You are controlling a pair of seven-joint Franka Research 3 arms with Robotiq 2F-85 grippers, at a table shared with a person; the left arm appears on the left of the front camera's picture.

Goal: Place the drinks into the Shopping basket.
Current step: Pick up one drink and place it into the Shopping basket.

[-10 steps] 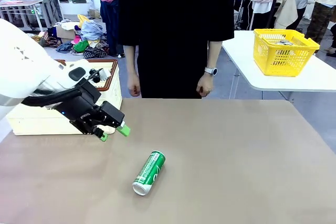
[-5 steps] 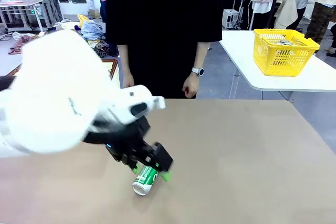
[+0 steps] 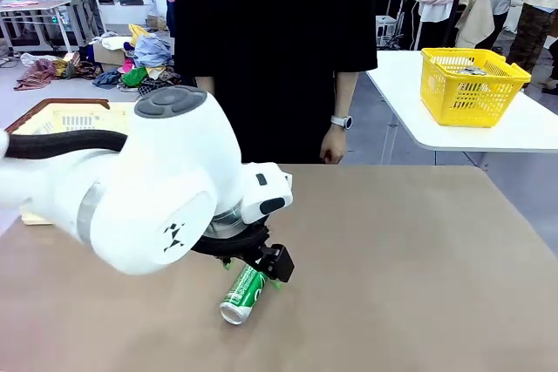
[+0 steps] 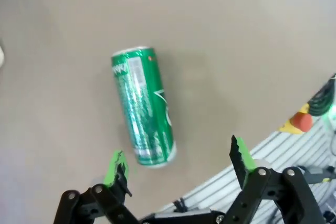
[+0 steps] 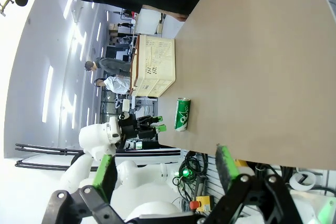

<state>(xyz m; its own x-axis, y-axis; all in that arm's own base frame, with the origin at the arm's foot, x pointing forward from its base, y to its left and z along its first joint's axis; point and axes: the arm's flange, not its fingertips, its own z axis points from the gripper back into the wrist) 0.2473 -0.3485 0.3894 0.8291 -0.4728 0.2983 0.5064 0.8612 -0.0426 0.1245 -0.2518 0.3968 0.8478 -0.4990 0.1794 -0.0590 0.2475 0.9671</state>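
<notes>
One green drink can [image 3: 243, 296] lies on its side on the brown table [image 3: 410, 259], silver end toward me. My left gripper [image 3: 253, 273] hovers just over the can's far end, open, with a green pad on each side. In the left wrist view the can [image 4: 144, 106] lies ahead of my left gripper [image 4: 178, 158], its near end between the spread fingertips [image 4: 116, 163] and nearer the left one. The cream Shopping basket [image 3: 61, 119] stands at the table's far left. My right gripper [image 5: 165, 166] is open and holds nothing, well away from the can [image 5: 182, 114] and the basket [image 5: 155, 66].
A person in black stands at the far edge, one hand [image 3: 333, 144] hanging just above the table. A yellow basket [image 3: 471, 84] sits on a separate white table at the right. The brown table's right half is bare.
My left arm has swung from beside the basket to the middle of the table and come down over the green can. Its jaws stay open. The can has not moved.
</notes>
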